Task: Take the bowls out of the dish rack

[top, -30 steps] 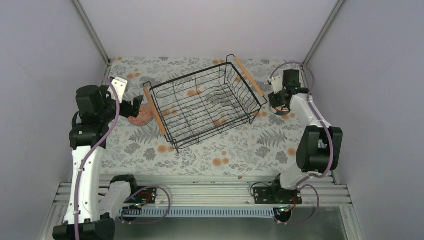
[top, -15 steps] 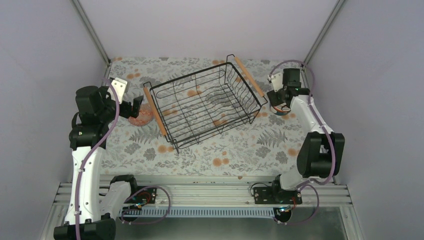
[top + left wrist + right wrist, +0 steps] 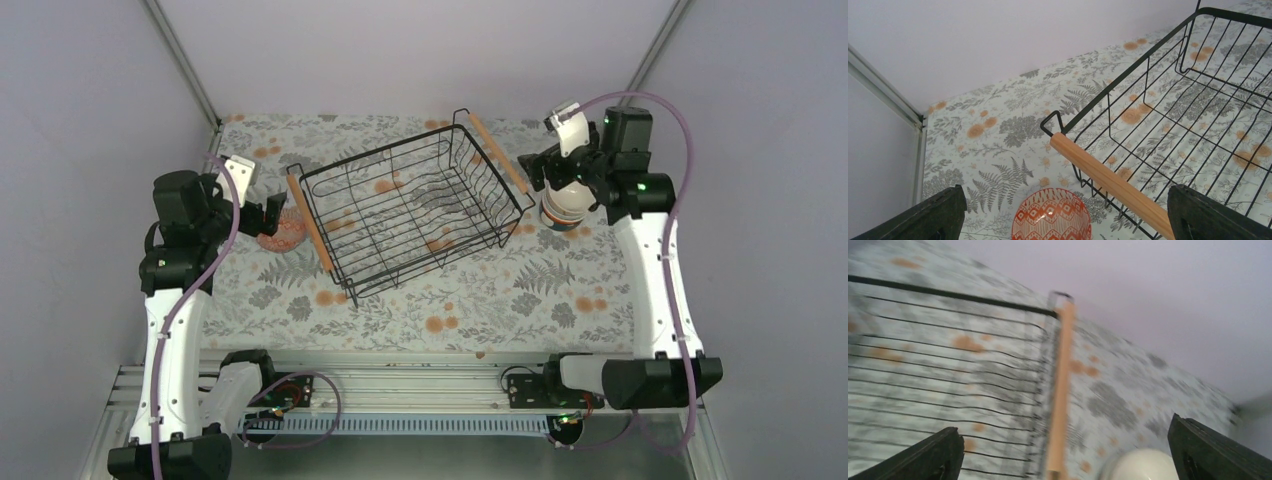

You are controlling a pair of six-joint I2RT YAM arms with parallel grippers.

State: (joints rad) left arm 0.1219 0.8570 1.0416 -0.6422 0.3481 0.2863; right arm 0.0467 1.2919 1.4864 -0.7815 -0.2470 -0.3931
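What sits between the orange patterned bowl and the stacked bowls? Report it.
The black wire dish rack with wooden handles, shown in the top view.

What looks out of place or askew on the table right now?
Only the rack stands out: it sits turned at an angle to the table rather than square with it. It looks empty. The orange bowl sits upright on its left, the stacked bowls on its right. Nothing looks spilled or broken.
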